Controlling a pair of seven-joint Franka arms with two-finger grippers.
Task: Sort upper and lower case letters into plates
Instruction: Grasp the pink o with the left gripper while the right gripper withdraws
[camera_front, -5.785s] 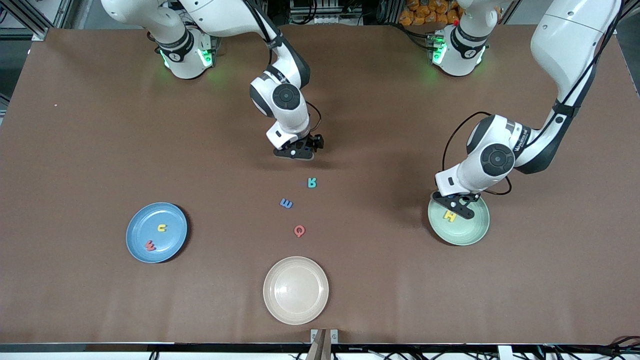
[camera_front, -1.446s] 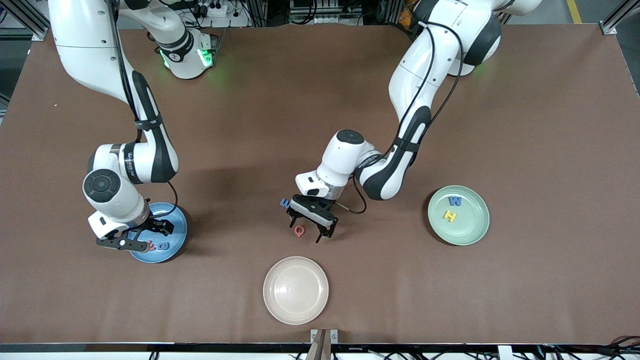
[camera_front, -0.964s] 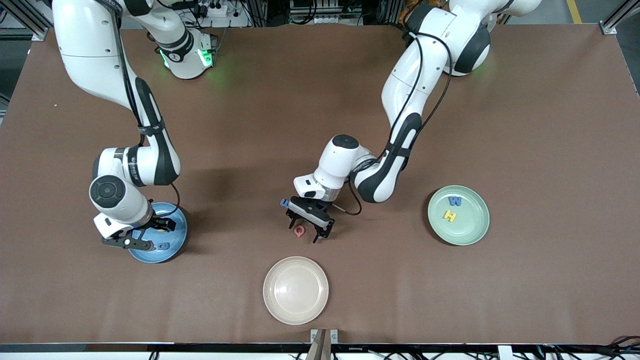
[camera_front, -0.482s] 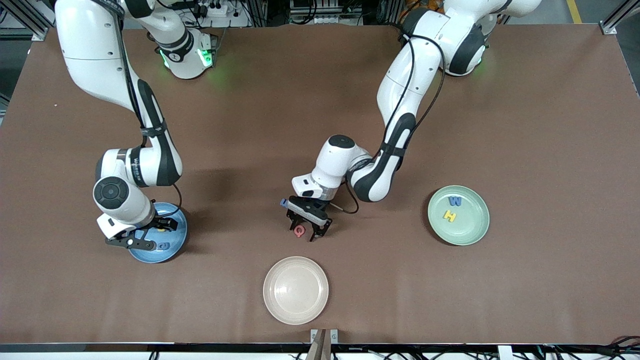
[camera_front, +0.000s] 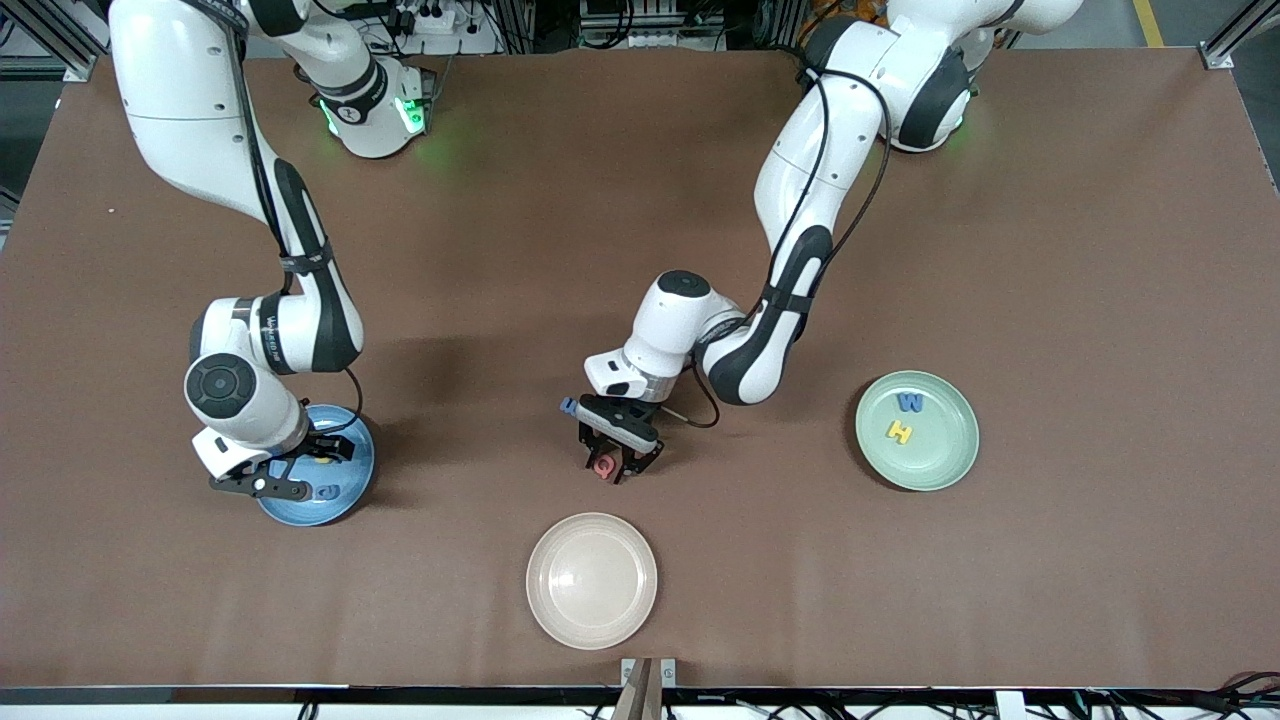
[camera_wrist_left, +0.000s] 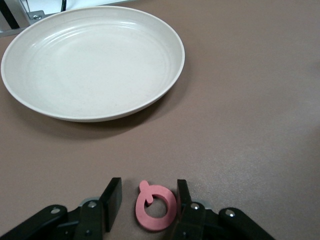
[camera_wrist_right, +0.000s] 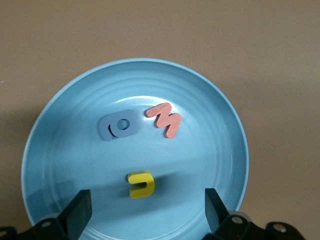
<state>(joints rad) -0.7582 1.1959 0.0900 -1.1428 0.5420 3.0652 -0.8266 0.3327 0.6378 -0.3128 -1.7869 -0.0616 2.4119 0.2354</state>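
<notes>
The left end effector (camera_wrist_left: 147, 200) is bracketing the red Q (camera_wrist_left: 155, 207) flat on the surface (camera_front: 700, 560), fingers not yet pinching; it should squeeze squarely before lifting toward the mint plate (camera_front: 950, 465); the right end effector (camera_wrist_right: 145, 212) is hovering wide open over the blue plate (camera_wrist_right: 65, 150).

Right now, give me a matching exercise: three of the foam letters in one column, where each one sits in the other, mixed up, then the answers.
Column one:
1. red Q
2. yellow H
3. yellow u

Column two:
A. in the blue plate
B. on the table between the left claw fingers
C. in the mint green plate

Pairs: 1-B, 2-C, 3-A
</notes>
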